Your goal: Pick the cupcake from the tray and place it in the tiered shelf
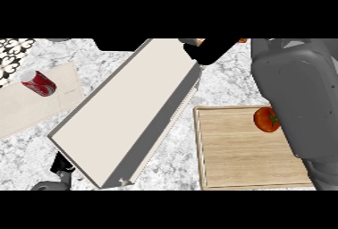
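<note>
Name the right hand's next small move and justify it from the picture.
Probably move the right hand left, over the tiered shelf, still holding on: it hangs at the shelf's far end, curled round something orange, likely the cupcake, and the tray shows only a tomato.

Right forearm point(293, 96): bulky smooth grey casing with rounded panels. Right hand point(210, 49): black. Left hand point(61, 165): black, small part visible near left.

A kitchen: a speckled grey-white marble surface point(224, 89) carries a light wooden tray point(247, 152) with a red tomato point(266, 120), and a red soda can point(38, 83).
</note>
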Motion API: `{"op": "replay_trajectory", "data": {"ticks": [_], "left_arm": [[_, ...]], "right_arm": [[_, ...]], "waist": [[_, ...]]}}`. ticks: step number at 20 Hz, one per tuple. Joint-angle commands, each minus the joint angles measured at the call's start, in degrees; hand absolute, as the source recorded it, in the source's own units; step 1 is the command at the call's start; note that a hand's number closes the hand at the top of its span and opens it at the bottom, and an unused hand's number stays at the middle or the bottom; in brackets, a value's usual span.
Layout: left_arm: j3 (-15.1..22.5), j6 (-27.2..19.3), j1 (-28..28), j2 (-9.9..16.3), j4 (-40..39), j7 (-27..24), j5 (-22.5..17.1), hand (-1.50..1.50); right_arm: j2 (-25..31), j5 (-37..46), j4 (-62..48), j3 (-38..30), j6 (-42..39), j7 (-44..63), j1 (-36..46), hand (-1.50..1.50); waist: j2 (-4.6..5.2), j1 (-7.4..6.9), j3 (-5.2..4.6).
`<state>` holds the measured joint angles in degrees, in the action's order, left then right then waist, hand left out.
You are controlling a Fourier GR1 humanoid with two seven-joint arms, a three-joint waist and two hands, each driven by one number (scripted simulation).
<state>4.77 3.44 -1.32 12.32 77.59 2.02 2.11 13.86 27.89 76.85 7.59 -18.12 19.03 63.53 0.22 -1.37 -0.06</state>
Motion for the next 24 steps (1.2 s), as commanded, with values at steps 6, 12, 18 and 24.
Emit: {"op": "replay_trajectory", "data": {"ticks": [6, 12, 18, 24], "left_arm": [[0.9, 0.3, 0.0, -0.7, 2.2, 2.0, 1.1, 0.00], [-1.5, 1.6, -2.2, 0.4, 0.1, 1.6, 0.0, 0.00], [1.5, 1.1, -1.8, -1.8, -0.7, -0.2, 2.0, 0.00], [0.5, 1.8, -5.1, -1.1, -1.9, 0.9, 1.8, 0.00]], "right_arm": [[-9.1, 8.1, -21.4, 4.8, 7.1, -9.2, 7.9, 1.50], [-13.7, 7.7, -31.2, 7.7, 9.0, -9.4, 11.8, 1.50], [-13.8, -15.1, -34.3, -0.2, 5.1, -6.4, 8.4, -1.50], [-13.8, -32.2, -38.2, -2.3, 7.8, -6.7, 9.1, -1.50]], "waist": [[0.19, -0.46, 0.02], [0.14, -0.51, 0.01], [0.60, -3.26, 0.01], [0.71, -3.65, -0.01]]}}
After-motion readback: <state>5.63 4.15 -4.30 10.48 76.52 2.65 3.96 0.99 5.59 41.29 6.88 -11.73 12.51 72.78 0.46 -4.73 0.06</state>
